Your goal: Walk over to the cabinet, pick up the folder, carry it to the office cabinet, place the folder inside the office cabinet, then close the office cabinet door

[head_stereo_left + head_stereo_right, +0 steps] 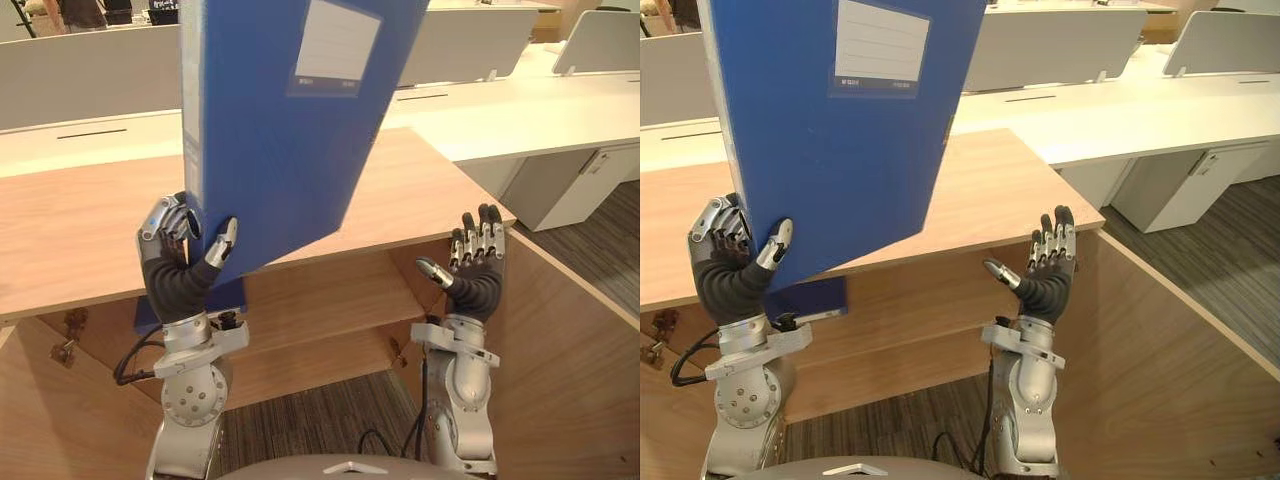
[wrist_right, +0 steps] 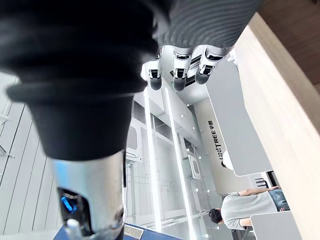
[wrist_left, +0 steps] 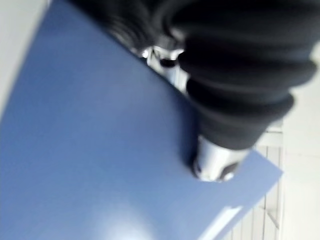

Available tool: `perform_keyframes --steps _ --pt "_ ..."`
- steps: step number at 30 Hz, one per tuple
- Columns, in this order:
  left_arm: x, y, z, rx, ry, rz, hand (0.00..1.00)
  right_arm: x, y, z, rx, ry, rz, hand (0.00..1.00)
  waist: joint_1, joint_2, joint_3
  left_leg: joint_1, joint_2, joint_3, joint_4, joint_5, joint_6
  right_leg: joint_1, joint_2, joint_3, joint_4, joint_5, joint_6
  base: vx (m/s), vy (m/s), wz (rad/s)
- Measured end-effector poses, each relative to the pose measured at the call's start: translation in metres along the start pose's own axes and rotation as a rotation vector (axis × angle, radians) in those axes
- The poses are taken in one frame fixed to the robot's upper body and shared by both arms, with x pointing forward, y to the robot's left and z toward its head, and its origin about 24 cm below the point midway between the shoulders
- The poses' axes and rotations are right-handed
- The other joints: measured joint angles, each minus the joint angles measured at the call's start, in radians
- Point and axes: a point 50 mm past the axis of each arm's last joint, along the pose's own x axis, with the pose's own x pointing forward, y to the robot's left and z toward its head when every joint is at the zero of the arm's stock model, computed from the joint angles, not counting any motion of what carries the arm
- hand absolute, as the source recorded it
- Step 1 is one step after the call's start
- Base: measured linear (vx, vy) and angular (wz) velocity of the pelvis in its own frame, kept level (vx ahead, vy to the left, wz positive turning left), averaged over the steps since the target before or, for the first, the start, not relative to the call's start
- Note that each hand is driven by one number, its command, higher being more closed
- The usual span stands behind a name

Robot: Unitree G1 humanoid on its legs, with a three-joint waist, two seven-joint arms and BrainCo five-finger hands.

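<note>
You're in an open office here: long white desks [image 1: 520, 110] run across the back, with grey divider screens [image 1: 1050, 45] standing on them. There's a white drawer unit [image 1: 560, 185] tucked under the right one, grey striped carpet [image 1: 1230, 240] below, and bright light strips [image 2: 150, 150] overhead.

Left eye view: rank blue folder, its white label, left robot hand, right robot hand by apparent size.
1. blue folder, by far.
2. left robot hand and right robot hand: alike; left partly behind the folder.
3. white label: near hand size, cropped at top; unsure.
</note>
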Motion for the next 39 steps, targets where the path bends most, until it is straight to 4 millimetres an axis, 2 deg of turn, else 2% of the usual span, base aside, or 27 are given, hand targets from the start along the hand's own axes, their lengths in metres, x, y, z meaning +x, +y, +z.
perform_keyframes --steps 12,18,24,35,36,39 --pt "-0.004 -0.013 -0.005 -0.159 0.055 -0.115 1.0 0.015 0.013 0.002 0.118 -0.027 0.091 0.0 0.003 -0.005 0.003 -0.002 -0.004 -0.023 -0.004 0.005 0.006 0.013 -0.004 -0.02 0.0 0.0 0.001 -0.01 -0.006 0.05" --pt "-0.005 -0.018 -0.006 -0.199 0.064 -0.179 1.0 0.02 0.012 -0.009 0.095 0.012 0.142 0.0 0.005 -0.008 0.005 -0.003 -0.012 -0.036 -0.006 0.008 0.01 0.014 -0.013 -0.033 0.002 -0.003 0.005 -0.04 -0.015 0.08" --pt "-0.007 -0.02 -0.005 -0.22 0.059 -0.24 1.0 0.026 0.018 -0.006 0.097 -0.013 0.188 0.0 0.011 -0.012 0.004 -0.007 -0.014 -0.039 -0.006 0.01 0.013 0.012 -0.015 -0.034 0.002 -0.003 0.006 0.0 -0.003 0.01" --pt "-0.009 -0.02 -0.011 -0.247 0.095 -0.28 1.0 0.034 0.015 -0.009 0.032 0.001 0.272 0.0 0.025 -0.022 0.002 -0.026 -0.015 -0.055 -0.006 0.025 0.017 -0.001 -0.016 -0.048 0.009 -0.002 0.005 -0.02 -0.019 0.04" --pt "-0.009 -0.02 -0.011 -0.247 0.094 -0.282 1.0 0.034 0.015 -0.009 0.029 0.0 0.276 1.0 0.025 -0.023 0.002 -0.027 -0.015 -0.059 -0.006 0.027 0.017 -0.001 -0.017 -0.052 0.009 -0.002 0.005 -0.04 -0.016 0.08" --pt "-0.01 -0.019 -0.015 -0.237 0.107 -0.287 1.0 0.035 0.014 -0.009 0.009 0.007 0.307 1.0 0.026 -0.026 0.002 -0.03 -0.015 -0.066 -0.007 0.031 0.017 -0.002 -0.017 -0.058 0.012 -0.003 0.005 -0.03 -0.015 0.07"
